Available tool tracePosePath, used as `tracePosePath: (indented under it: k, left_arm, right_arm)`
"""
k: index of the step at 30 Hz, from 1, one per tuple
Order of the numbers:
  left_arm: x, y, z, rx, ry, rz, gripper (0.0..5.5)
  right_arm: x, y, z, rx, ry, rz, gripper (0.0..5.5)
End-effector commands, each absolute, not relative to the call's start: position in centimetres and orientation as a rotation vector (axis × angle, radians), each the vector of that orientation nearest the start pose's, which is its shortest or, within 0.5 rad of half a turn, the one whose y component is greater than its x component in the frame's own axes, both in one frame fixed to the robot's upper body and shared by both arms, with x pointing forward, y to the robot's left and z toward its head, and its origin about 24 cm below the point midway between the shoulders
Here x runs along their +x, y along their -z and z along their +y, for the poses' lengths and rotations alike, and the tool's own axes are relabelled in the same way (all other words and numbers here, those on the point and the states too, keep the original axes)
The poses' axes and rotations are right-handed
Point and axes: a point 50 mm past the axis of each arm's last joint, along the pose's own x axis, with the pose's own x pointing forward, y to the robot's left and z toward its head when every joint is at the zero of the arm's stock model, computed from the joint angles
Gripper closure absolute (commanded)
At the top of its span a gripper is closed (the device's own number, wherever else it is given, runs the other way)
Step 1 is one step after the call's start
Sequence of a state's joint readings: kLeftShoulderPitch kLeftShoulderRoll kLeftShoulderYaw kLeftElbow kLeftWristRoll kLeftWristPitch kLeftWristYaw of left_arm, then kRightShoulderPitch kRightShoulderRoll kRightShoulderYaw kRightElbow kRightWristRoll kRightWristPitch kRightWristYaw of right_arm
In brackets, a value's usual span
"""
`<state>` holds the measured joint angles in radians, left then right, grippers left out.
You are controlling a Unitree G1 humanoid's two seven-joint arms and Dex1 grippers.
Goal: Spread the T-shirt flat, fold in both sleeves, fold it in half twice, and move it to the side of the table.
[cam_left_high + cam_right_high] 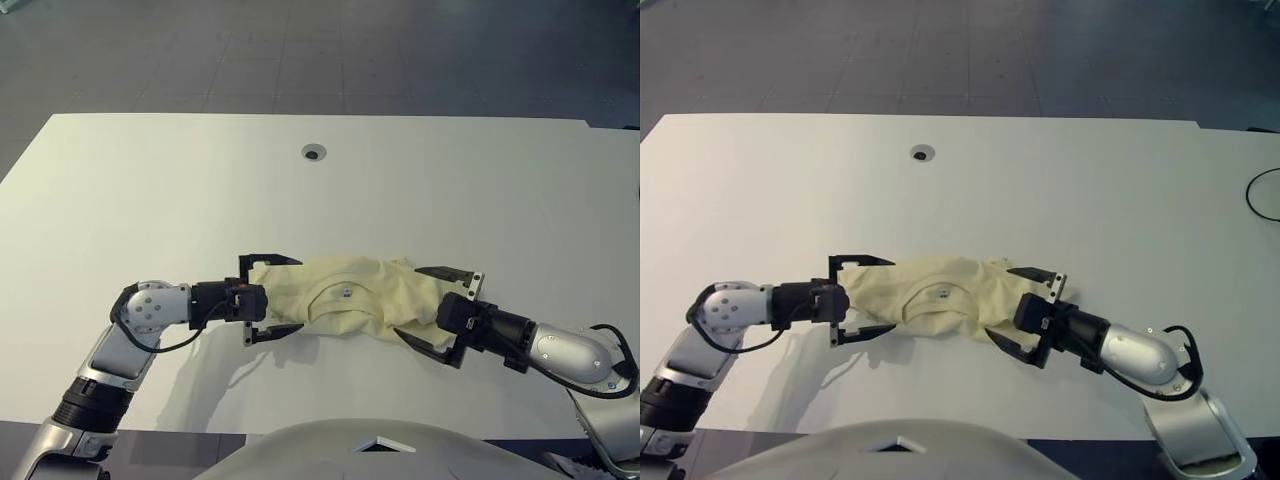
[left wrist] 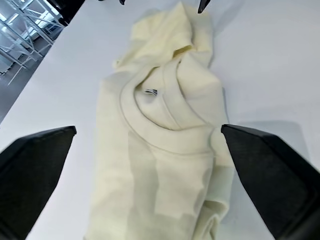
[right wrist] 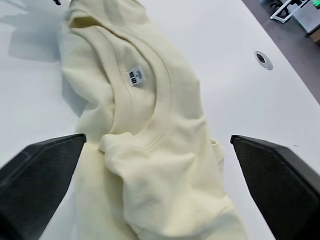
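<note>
A pale yellow T-shirt (image 1: 345, 295) lies bunched in a narrow heap near the front of the white table (image 1: 150, 180), collar and label facing up. My left gripper (image 1: 298, 294) is open, its two black fingers straddling the shirt's left end. My right gripper (image 1: 408, 301) is also open and straddles the right end. In the left wrist view the collar of the T-shirt (image 2: 165, 140) lies between the fingertips of the left gripper (image 2: 148, 128). In the right wrist view the crumpled T-shirt (image 3: 150, 150) sits between the fingertips of the right gripper (image 3: 158, 137). Neither grips cloth.
A round cable hole (image 1: 314, 152) sits in the tabletop toward the back centre. A black cable loop (image 1: 1260, 195) shows over the right part of the table. Bare white surface surrounds the shirt on all sides; dark floor lies beyond the far edge.
</note>
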<state>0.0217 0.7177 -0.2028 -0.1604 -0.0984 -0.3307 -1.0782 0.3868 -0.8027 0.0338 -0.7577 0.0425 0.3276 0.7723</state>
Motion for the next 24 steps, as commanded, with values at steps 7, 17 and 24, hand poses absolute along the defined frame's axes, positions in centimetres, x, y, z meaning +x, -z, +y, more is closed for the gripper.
tracePosePath:
  k: [7, 17, 24]
  left_arm:
    - [20.3, -6.9, 16.9, 0.808, 1.402, -0.009, 0.10]
    - [20.3, -7.0, 17.2, 0.826, 1.370, -0.009, 0.10]
    - [20.5, -7.2, 18.2, 0.853, 1.329, 0.005, 0.10]
  right_arm:
    - [15.4, -9.7, -17.8, -0.719, -0.990, 0.295, 0.12]
    - [15.8, -9.5, -17.9, -0.716, -0.973, 0.291, 0.12]
    - [16.6, -8.8, -18.1, -0.737, -0.970, 0.287, 0.12]
